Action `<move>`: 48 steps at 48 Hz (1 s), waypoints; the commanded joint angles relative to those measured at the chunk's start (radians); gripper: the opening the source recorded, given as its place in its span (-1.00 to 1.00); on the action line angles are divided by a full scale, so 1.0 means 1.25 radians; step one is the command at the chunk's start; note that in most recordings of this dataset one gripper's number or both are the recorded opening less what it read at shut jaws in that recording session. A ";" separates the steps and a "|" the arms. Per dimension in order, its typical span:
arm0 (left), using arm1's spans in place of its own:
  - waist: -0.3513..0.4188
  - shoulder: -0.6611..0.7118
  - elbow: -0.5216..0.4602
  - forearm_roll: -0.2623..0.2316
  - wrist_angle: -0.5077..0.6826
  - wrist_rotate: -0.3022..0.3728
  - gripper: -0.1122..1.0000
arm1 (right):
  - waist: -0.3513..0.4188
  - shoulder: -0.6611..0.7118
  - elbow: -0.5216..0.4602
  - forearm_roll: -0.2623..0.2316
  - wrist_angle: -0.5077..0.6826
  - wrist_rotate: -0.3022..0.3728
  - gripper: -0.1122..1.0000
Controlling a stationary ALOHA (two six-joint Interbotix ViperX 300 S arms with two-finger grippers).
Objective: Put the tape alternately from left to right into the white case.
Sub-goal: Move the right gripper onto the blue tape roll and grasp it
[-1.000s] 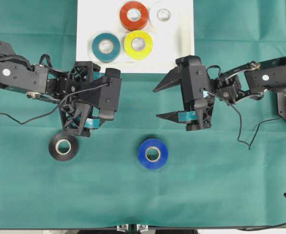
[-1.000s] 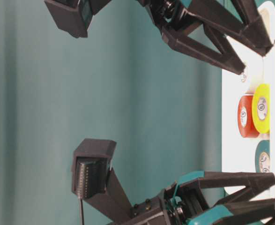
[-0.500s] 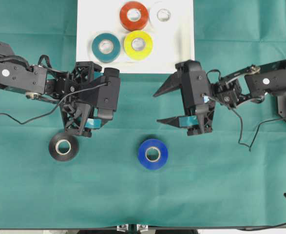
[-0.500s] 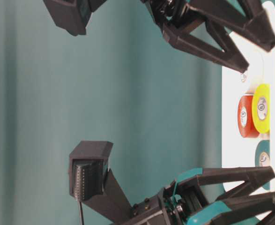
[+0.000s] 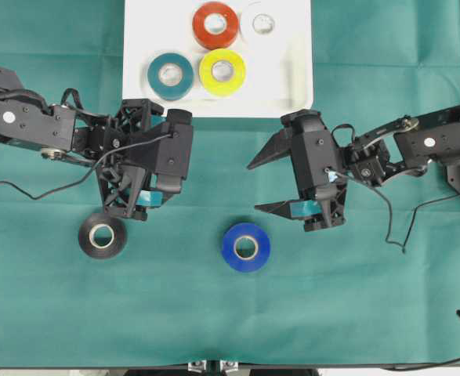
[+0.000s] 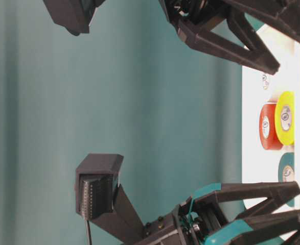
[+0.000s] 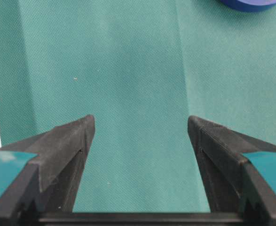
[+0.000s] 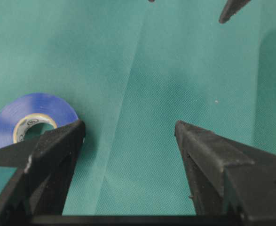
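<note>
From overhead, four rolls sit in the white case, while the blue roll and black roll lie flat on the cloth. They look light and stiff, probably easiest pinched across the outer wall. My left gripper and right gripper gape wide, holding nothing. My right wrist view has the blue roll just beside one finger, not between.
</note>
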 commanded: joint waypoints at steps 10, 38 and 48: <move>-0.002 -0.023 -0.009 0.000 -0.005 -0.001 0.86 | 0.011 -0.007 -0.022 0.010 0.002 0.007 0.67; -0.002 -0.023 -0.009 -0.001 -0.005 0.000 0.86 | 0.153 0.010 -0.074 0.013 0.199 0.153 0.66; -0.002 -0.021 -0.010 0.000 -0.005 0.000 0.86 | 0.160 0.040 -0.093 0.011 0.207 0.171 0.66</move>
